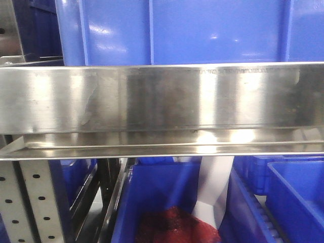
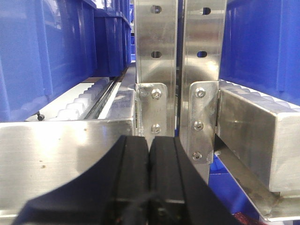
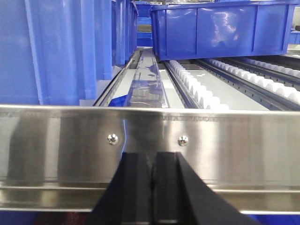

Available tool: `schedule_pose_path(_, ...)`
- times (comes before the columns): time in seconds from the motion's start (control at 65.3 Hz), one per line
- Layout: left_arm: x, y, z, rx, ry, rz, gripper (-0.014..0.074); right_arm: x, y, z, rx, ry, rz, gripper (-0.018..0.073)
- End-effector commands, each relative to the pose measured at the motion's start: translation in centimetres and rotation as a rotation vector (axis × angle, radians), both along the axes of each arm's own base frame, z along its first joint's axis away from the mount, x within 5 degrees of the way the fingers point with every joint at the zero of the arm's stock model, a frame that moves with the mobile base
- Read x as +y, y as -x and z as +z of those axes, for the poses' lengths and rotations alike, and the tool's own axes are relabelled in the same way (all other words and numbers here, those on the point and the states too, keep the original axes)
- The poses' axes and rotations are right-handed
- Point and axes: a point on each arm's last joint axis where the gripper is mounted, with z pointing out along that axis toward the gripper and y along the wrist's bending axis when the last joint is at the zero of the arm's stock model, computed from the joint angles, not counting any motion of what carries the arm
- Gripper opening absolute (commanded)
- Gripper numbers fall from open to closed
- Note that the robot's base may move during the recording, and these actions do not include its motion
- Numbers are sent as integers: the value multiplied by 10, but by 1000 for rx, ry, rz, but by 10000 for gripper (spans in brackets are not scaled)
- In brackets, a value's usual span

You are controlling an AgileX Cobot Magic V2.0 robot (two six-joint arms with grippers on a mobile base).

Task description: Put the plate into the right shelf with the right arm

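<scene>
Up close against the right shelf (image 1: pixel 162 101): all three views are filled with steel rail and blue plastic.
Front rail: a long brushed stainless band runs across the front view, smudged and reflective, with a narrower ledge just below it.
Upper blue bin (image 1: pixel 182 30): sits on the level above the rail, its wall filling the top of the front view.
Lower blue bins (image 1: pixel 162 197): stand below the rail; the near one holds something dark red (image 1: pixel 177 225), possibly netting or cloth, too blurred to tell.
Perforated upright (image 1: pixel 38 202): grey, at lower left, beside the lower bins.
Left gripper (image 2: pixel 149 164): black fingers pressed together, nothing between them, facing two holed steel uprights (image 2: pixel 157 56) bolted to the rail ends.
Right gripper (image 3: pixel 153 183): fingers together and empty, just before a steel rail with two screws (image 3: pixel 183 139).
Roller tracks (image 3: pixel 197 86): white rollers run away behind that rail, with another bin (image 3: pixel 220 28) at the far right.
Plate: not visible in any view; I cannot tell where it lies.
</scene>
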Motion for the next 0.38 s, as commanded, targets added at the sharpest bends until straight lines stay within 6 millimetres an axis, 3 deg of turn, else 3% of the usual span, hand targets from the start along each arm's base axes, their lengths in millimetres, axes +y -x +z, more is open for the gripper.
schedule_pose_path(0.0, 2, 1, 6, -88, 14, 15, -47, -1, 2, 11, -111, 18, -10, 54)
schedule_pose_path(0.368, 2, 1, 6, -88, 14, 15, -47, -1, 2, 11, -111, 18, -10, 54)
